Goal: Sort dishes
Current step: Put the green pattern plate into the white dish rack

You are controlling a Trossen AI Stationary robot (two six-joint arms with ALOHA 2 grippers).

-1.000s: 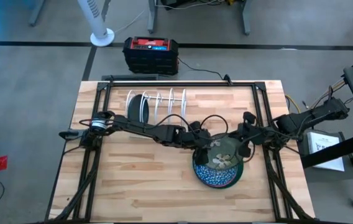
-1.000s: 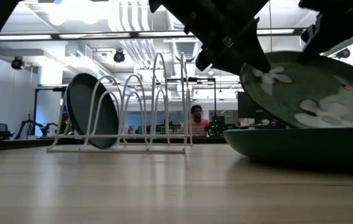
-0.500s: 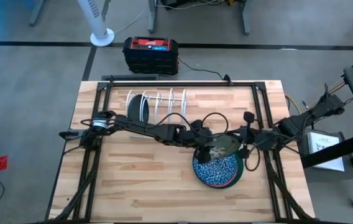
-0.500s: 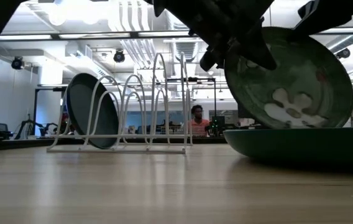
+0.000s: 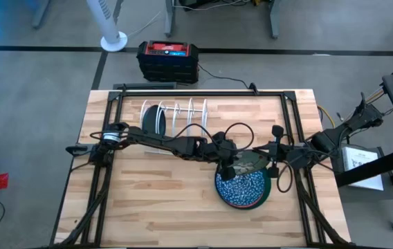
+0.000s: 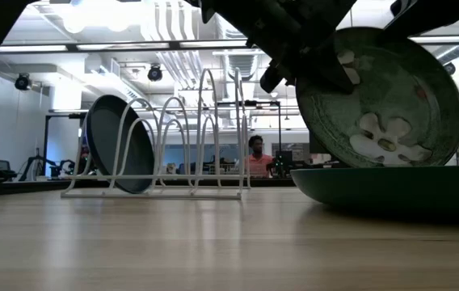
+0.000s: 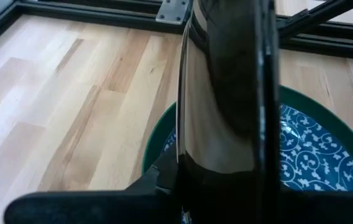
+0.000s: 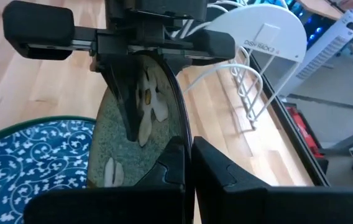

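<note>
Both arms reach inward over the table and meet above its right-centre. The left arm extends low from the left edge, past the front of the white wire rack, ending with the left gripper at one edge of the olive mottled plate. The right arm comes in from the right edge, its right gripper at the opposite edge of that plate. The olive mottled plate stands nearly upright on edge, raised above the stack below; the low view shows its face with pale flower shapes. The right wrist view shows the right gripper's fingers pressed together on the plate's rim, with the left gripper facing it across the plate. In the left wrist view the plate's dark rim sits between the left gripper's fingers, which are clamped on it. Directly beneath lies the blue-and-white plate, resting in a plain green plate. A dark teal plate stands in the rack's end slot, well apart from both grippers.
</note>
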